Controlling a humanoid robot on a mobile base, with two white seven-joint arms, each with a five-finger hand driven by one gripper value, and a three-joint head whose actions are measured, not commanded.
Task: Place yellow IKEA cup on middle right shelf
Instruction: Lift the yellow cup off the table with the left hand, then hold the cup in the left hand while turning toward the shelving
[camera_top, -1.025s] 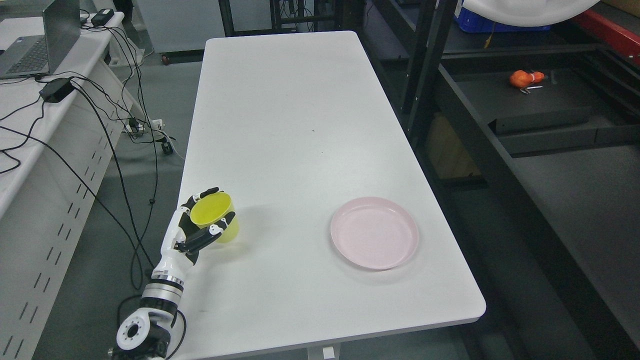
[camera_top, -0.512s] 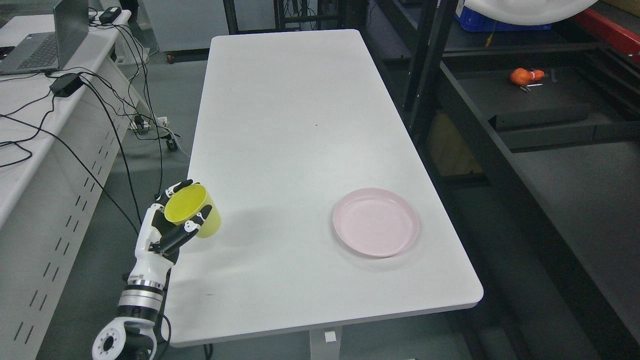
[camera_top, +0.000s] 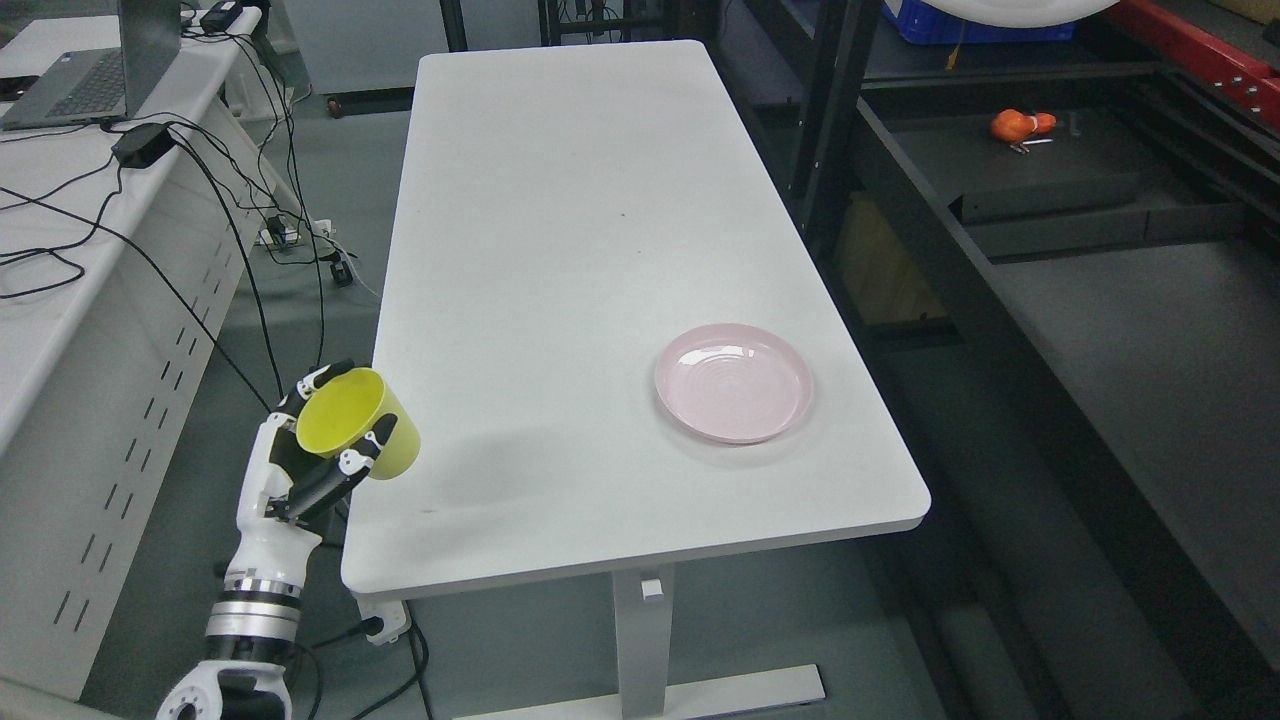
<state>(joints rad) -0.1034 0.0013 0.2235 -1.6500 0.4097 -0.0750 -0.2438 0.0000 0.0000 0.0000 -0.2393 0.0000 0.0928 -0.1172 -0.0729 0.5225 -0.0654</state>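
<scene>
Left hand (camera_top: 300, 465) comes up from the lower left, fingers wrapped around the yellow cup (camera_top: 357, 424); thumb across the near side of the rim, other fingers behind the far side. Cup tilted, mouth facing up and toward the camera, held clear of the surface at the left edge of the white table (camera_top: 560, 250), near its front left corner and partly overhanging the floor. Faint shadow on the tabletop just right of the cup.

Pink plate (camera_top: 733, 382) lies flat toward the front right of the tabletop, well apart from the cup.

Dark shelving unit (camera_top: 1000, 270) stands along the table's right edge (an orange object (camera_top: 1020, 125) sits on one of its far shelves). Laptop (camera_top: 90, 60) and tangled black cables (camera_top: 200, 200) on the desk at far left
</scene>
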